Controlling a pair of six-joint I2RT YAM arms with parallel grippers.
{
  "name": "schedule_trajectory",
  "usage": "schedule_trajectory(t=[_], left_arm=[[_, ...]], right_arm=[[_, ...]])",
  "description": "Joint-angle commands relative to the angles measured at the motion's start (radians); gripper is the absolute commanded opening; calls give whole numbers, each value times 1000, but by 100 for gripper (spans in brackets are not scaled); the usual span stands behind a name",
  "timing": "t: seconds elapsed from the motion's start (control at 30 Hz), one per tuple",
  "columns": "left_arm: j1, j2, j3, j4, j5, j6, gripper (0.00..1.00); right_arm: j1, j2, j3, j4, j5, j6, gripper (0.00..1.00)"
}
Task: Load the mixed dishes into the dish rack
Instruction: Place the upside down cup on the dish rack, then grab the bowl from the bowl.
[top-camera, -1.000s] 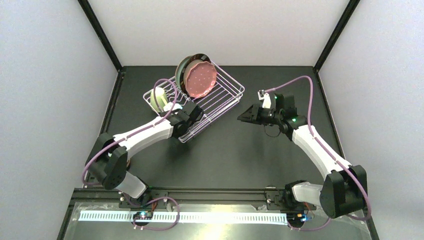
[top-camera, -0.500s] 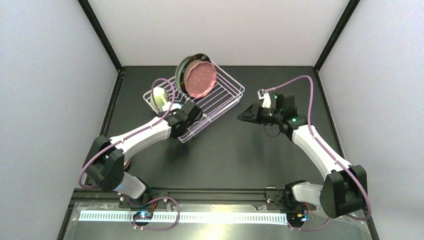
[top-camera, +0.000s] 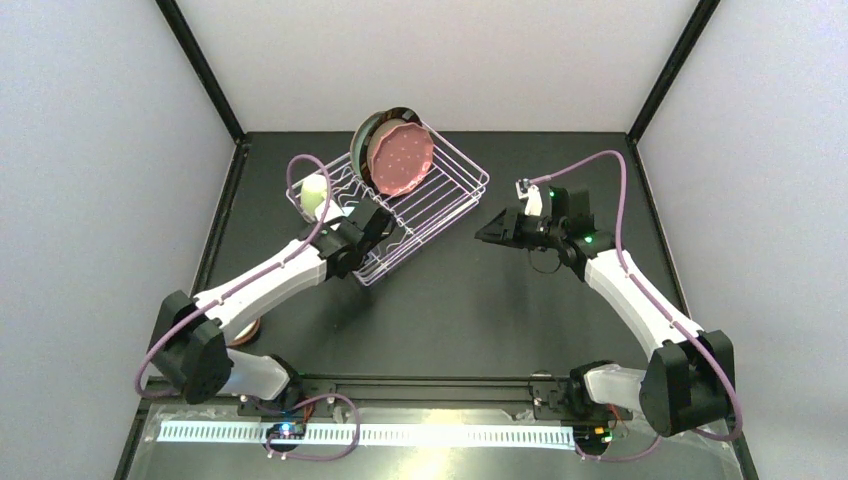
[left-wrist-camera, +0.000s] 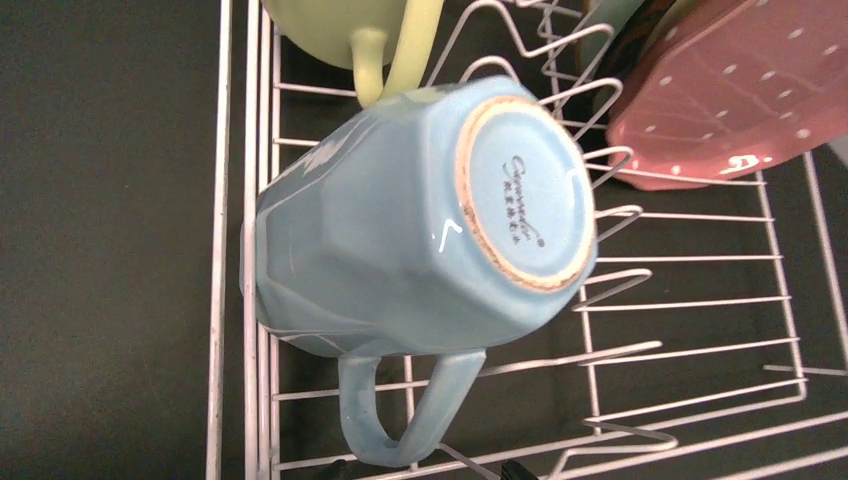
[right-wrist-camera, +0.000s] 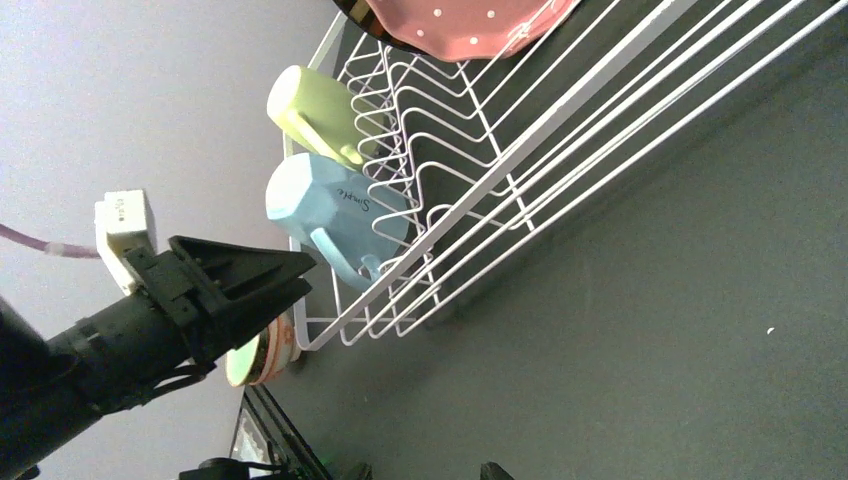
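While the left claw (right-wrist-camera: 305, 270) hangs low over the left end of the dish rack (top-camera: 455, 195), I cannot tell whether its fingers are parted or pressed together. They show only as a dark wedge in the right wrist view. Tips sit just beside the handle of the light blue mug (left-wrist-camera: 420, 220); contact unclear.

Blue mug lies on its side on the rack wires against the low side wall, base turned up toward the left wrist camera. Pale green mug (left-wrist-camera: 330, 25) lies just beyond it, its handle reaching to the blue mug's edge.

Further along, pink speckled plate (top-camera: 400, 160) stands on edge in the wavy dividers. Mint-green plate with dark rim (top-camera: 365, 135) stands close behind it.

Small bowl (right-wrist-camera: 262, 360) sits on the worktop (top-camera: 480, 310) outside the rack, near its corner.

Right claw (top-camera: 482, 234) hovers above the worktop, well apart from the rack's right end. Its tips are parted and hold nothing.
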Motion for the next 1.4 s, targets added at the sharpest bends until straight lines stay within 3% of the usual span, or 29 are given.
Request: schedule_trajectory(t=[0.0, 0.13, 0.4, 1.03, 1.2, 1.37], left_arm=[[0, -76, 7, -8, -11, 8, 86], [-6, -159, -15, 13, -16, 21, 87], [-14, -325, -22, -42, -65, 46, 87], [-15, -582, 124, -248, -147, 138, 87], [-15, -653, 134, -352, -216, 100, 87], [-15, -697, 118, -483, -292, 41, 87]], right_arm=[[-4, -18, 41, -29, 30, -26, 63], [-5, -20, 74, -49, 44, -36, 68], [10, 71, 235, -135, 40, -111, 69], [483, 631, 966, -404, 171, -275, 68], [565, 718, 1047, -414, 189, -263, 68], [570, 702, 1010, -368, 220, -240, 68]])
